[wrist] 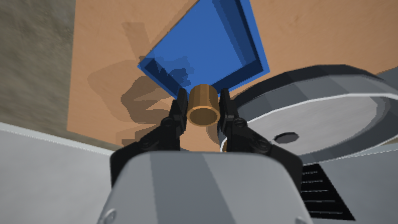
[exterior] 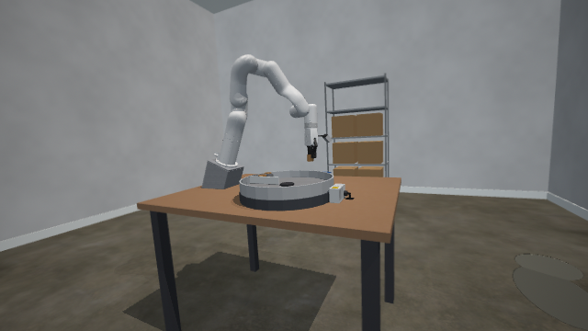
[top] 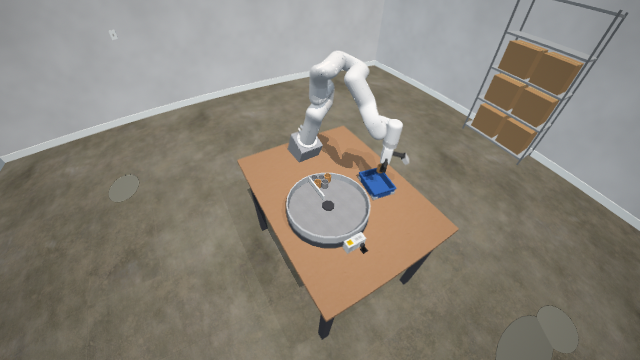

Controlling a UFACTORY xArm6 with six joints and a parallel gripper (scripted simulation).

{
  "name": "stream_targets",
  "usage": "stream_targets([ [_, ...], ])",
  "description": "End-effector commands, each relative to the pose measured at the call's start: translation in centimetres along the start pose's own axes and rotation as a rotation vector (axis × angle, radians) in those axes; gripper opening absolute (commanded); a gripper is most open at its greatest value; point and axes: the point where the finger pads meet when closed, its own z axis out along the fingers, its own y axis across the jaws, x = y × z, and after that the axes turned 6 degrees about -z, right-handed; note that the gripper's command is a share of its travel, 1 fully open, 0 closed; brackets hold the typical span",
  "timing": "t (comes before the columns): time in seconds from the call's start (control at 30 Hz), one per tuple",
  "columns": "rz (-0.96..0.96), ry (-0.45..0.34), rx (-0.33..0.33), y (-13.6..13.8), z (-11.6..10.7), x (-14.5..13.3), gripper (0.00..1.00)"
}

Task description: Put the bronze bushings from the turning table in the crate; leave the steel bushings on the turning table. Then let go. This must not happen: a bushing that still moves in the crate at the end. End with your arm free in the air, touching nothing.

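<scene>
The robot's hand [wrist: 204, 116] grips a bronze bushing [wrist: 203, 104] between its two black fingers, raised above the blue crate [wrist: 210, 45] on the desk [top: 400, 225], beside the grey turning table [top: 345, 215].

The arm [top: 350, 85] consists of smooth, rounded white links mounted on a grey block base [top: 305, 148]. The gripper [wrist: 202, 117] has a light grey housing and two black, angular, jointed fingers.
</scene>
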Motion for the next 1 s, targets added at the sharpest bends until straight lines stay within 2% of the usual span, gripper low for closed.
stream_targets([
  [0.0, -0.008, 0.004, -0.001, 0.0, -0.1, 0.2, 0.0],
  [0.57, -0.009, 0.004, -0.002, 0.0, 0.0, 0.2, 0.0],
  [0.7, -0.008, 0.003, -0.003, 0.0, 1.3, 0.2, 0.0],
  [0.9, -0.008, 0.003, -0.003, 0.0, 4.7, 0.2, 0.0],
  [0.97, -0.008, 0.003, -0.003, 0.0, 4.7, 0.2, 0.0],
])
